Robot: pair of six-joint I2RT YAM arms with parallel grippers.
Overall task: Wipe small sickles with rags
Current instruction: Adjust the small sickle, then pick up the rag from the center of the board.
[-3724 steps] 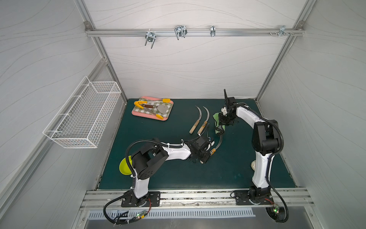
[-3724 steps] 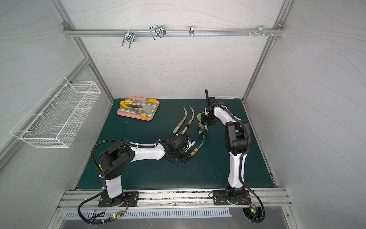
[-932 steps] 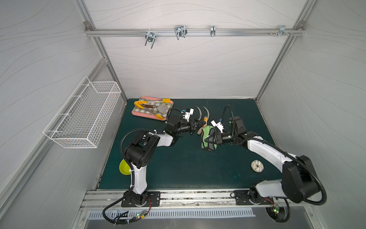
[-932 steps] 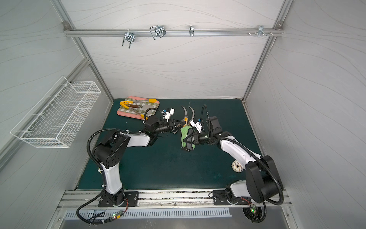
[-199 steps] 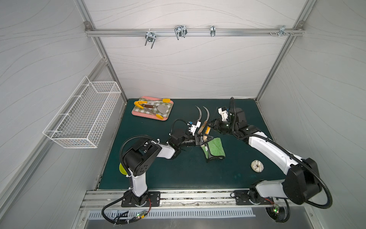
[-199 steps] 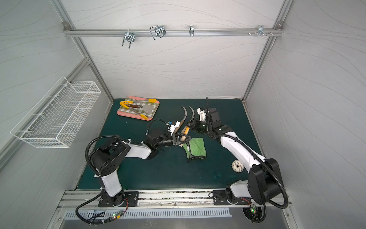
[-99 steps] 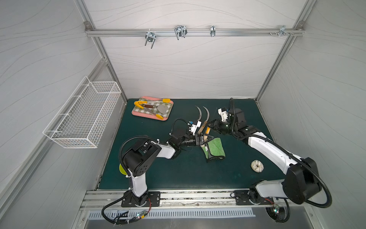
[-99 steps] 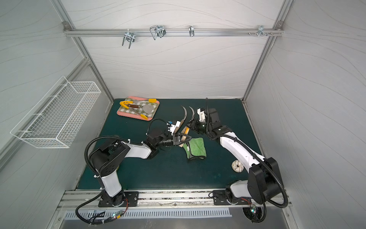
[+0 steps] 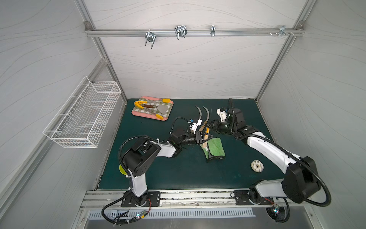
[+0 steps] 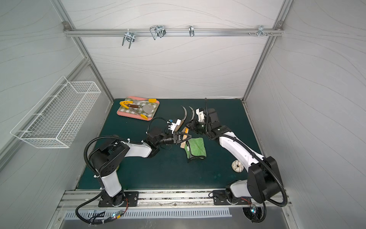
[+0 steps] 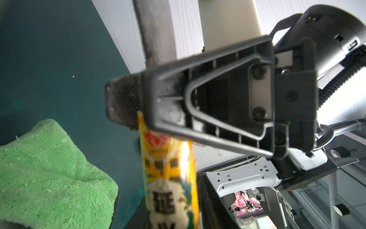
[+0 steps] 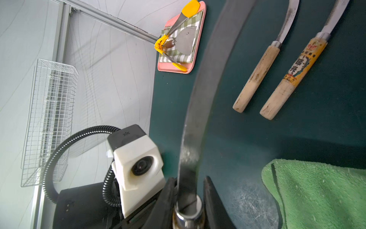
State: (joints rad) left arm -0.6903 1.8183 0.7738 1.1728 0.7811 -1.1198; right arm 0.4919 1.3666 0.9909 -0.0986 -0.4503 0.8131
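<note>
Right gripper (image 12: 188,198) clamps the labelled sickle (image 11: 168,178) at its blade base; left gripper (image 9: 206,136) is closed on the handle, beside the green rag (image 9: 215,147).

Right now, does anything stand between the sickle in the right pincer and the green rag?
Nothing visible does. The held sickle, clamped in the right pincer, has its handle end at the edge of the rag in both top views. The left pincer straddles that handle without blocking.
</note>
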